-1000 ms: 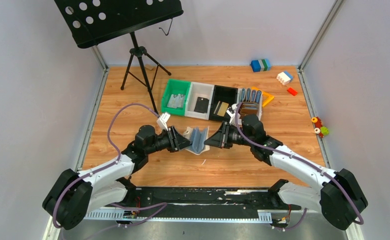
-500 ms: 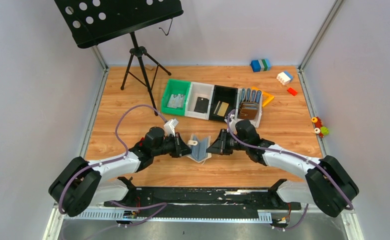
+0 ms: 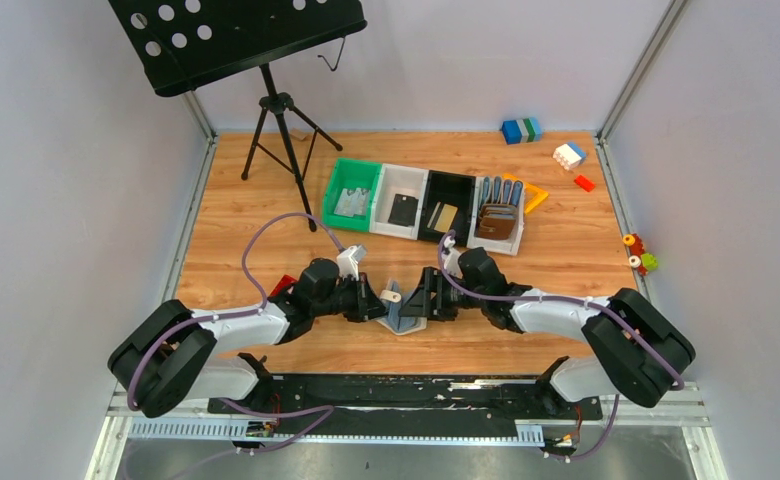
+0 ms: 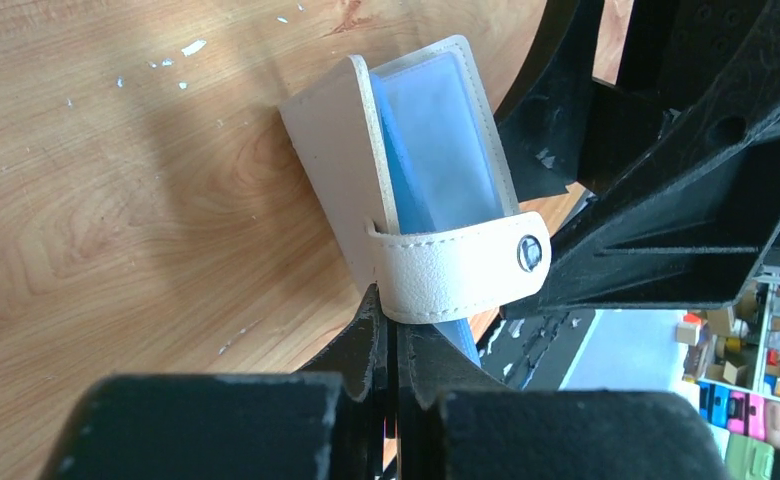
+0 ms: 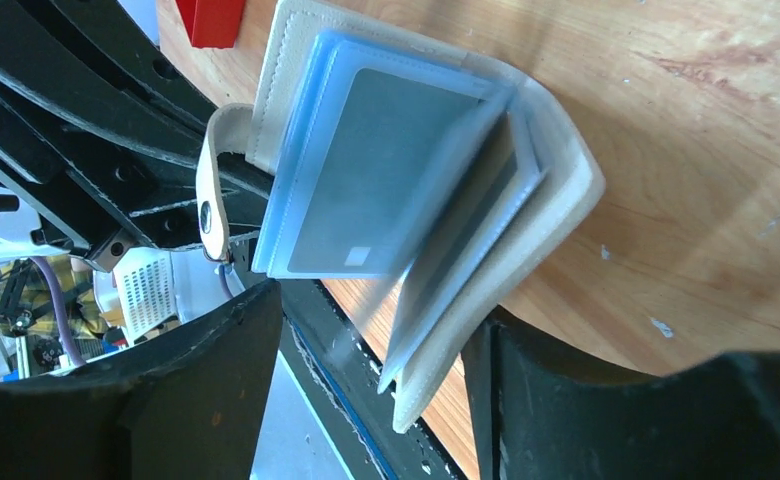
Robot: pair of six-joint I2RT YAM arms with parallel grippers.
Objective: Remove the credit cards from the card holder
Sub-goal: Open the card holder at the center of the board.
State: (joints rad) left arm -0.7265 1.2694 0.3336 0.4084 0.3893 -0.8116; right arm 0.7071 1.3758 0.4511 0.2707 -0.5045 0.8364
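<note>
The pale beige card holder (image 3: pixel 403 311) stands half open on the wood between my two grippers. My left gripper (image 3: pixel 380 304) is shut, pinching the lower edge of its left cover (image 4: pixel 331 170) just under the closing tab (image 4: pixel 456 277). In the left wrist view my left gripper (image 4: pixel 394 303) shows no gap. My right gripper (image 5: pixel 371 320) is open wide, with the other cover (image 5: pixel 556 215) loose between its fingers, close to the right one. Clear bluish sleeves fan out inside, and a grey card (image 5: pixel 386 185) shows in one of them. In the top view my right gripper (image 3: pixel 424 300) faces the holder from the right.
A row of bins sits behind: green (image 3: pixel 352 195), white (image 3: pixel 403 200), black (image 3: pixel 446 205) with a gold-tan card, and one (image 3: pixel 498 212) with brown wallets. A music stand's tripod (image 3: pixel 281 130) is at back left. Toy blocks (image 3: pixel 521 130) lie at back right. A red piece (image 3: pixel 284 286) lies beside the left arm.
Both arms brought the card holder lower and nearer the front edge. The left gripper closed on its cover. The right gripper opened, and the sleeves swing loose.
</note>
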